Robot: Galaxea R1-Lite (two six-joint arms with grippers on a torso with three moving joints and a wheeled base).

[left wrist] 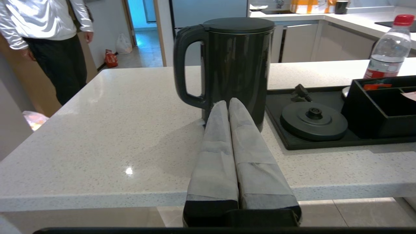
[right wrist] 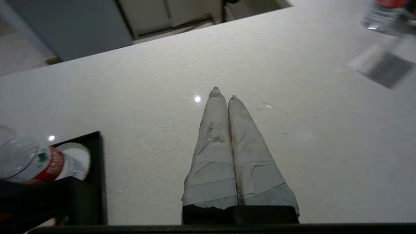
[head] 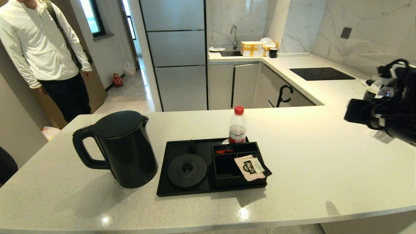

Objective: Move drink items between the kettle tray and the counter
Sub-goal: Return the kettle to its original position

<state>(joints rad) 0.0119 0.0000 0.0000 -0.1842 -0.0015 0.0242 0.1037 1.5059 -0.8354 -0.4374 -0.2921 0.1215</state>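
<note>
The kettle is matte black all over, handle and lid alike. The tray, its round base and its compartments are black too. The bottle is clear plastic with a red cap and a red label. A pale pink sachet bears a dark printed patch. The desk is pale grey-white, finely speckled and glossy. Both grippers' fingers are wrapped in whitish-grey tape.

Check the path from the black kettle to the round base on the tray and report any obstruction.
Nothing visible blocks it. The matte-black electric kettle stands on the pale speckled counter, just left of the flat black tray. The round black base is bare. The clear red-capped bottle stands at the tray's far edge, behind the compartments.
</note>
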